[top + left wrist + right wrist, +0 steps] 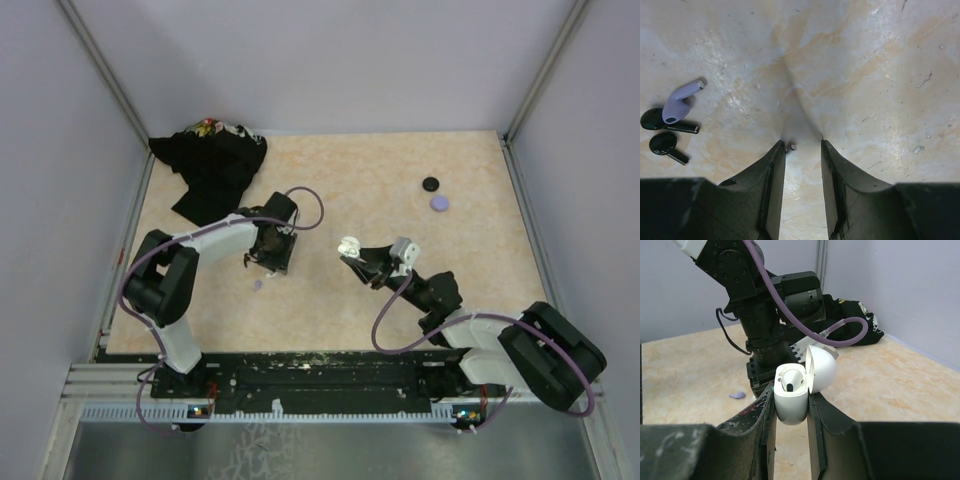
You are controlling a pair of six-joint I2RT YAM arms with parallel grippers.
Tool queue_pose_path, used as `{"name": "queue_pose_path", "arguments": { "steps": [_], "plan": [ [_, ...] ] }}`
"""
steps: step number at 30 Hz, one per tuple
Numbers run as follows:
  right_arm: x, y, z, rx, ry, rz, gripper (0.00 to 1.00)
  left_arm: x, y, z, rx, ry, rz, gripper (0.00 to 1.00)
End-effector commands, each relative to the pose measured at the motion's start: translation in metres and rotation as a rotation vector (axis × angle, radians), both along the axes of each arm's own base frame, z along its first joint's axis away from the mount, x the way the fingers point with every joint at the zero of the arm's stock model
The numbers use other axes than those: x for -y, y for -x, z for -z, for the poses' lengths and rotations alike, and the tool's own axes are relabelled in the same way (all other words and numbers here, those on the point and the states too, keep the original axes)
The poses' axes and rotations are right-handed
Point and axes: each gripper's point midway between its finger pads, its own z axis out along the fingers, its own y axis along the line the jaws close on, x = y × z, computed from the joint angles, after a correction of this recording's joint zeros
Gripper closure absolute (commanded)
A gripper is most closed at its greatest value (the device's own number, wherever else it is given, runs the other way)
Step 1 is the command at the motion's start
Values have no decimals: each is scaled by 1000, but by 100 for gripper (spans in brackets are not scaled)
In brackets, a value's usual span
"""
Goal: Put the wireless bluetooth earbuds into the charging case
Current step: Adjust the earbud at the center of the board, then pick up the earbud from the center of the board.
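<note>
My right gripper (791, 392) is shut on a white charging case (790, 402) and holds it upright above the table with its lid (821, 368) open. A white earbud (792, 380) sits in the case. In the top view the case (348, 245) is near the table's middle. A lavender earbud (680, 100) and two dark earbuds (665, 122) (666, 145) lie on the table to the left of my left gripper (802, 146), which is open, empty and close above the table. The lavender earbud also shows in the top view (258, 285) and the right wrist view (737, 395).
A black disc (430, 183) and a lavender disc (439, 203) lie at the back right. A black cloth (210, 170) is heaped at the back left corner. Walls close in the table (400, 290) on three sides. The left arm (775, 315) stands to the left of the held case.
</note>
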Motion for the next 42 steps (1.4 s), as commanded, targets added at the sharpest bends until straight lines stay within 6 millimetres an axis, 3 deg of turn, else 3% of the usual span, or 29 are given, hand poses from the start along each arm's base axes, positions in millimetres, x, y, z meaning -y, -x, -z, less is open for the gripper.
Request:
{"name": "queue_pose_path", "arguments": {
  "steps": [1, 9, 18, 29, 42],
  "plan": [
    [0, 3, -26, 61, -54, -9, 100, 10, 14, 3, -47, 51, 39, 60],
    [0, 3, -26, 64, -54, -12, 100, 17, 25, -11, -54, 89, 53, 60],
    [-1, 2, -25, 59, -52, -10, 100, -3, 21, -44, 47, 61, -114, 58],
    [0, 3, -25, 59, -53, -8, 100, -25, 16, -24, 47, -55, -216, 60],
    [0, 3, -26, 63, -53, -8, 100, -28, 10, -5, 31, -93, -210, 67]
  ]
}}
